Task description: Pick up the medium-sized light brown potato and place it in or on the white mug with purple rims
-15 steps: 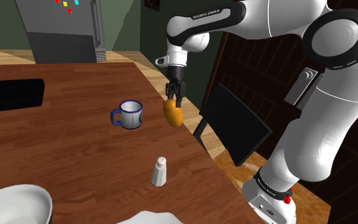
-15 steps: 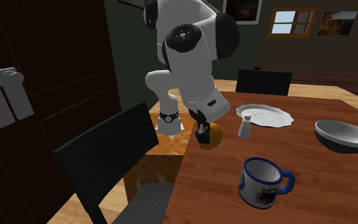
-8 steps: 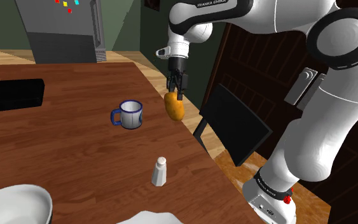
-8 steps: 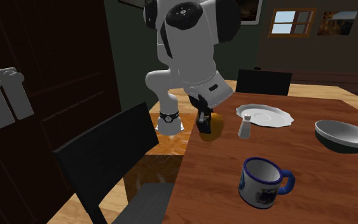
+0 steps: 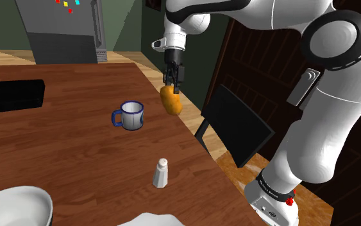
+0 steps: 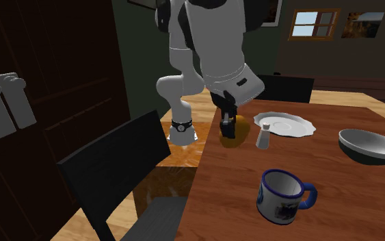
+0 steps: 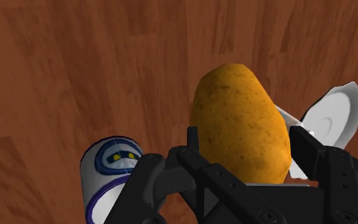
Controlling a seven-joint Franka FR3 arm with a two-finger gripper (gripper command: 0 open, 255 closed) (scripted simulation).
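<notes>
Hand: the all-black two-finger hand [image 5: 173, 82] hung above centre in the shoulder view, its fingers [image 7: 196, 149] clamped on either side of the potato.
Potato: the light brown, oval, speckled potato [image 5: 170, 101] hung below the fingertips, clear of the dark brown wooden table [image 5: 57, 147] and just right of the mug in the shoulder view.
Mug: the white mug with a blue rim and blue handle [image 5: 132, 116] stood upright on the table at mid-frame.
Hidden: the fingers covered the potato's top end in the shoulder view. In the second exterior view the potato [image 6: 234, 133] was dim and partly behind the hand [image 6: 228, 123]. In the wrist view a finger overlapped the mug [image 7: 107, 172] and the white plate [image 7: 330, 121].
Cut off: the white bowl [image 5: 12, 205] ran out at the lower left corner of the shoulder view.
Other things: a white salt shaker [image 5: 161, 173] stood lower centre, and a black chair [image 5: 236, 125] was right of the table edge.
Change: against half a second before, hand and potato had risen and shifted left toward the mug in the shoulder view. In the second exterior view they had moved right, toward the shaker [image 6: 262, 135]. The mug and shaker had stayed put.
</notes>
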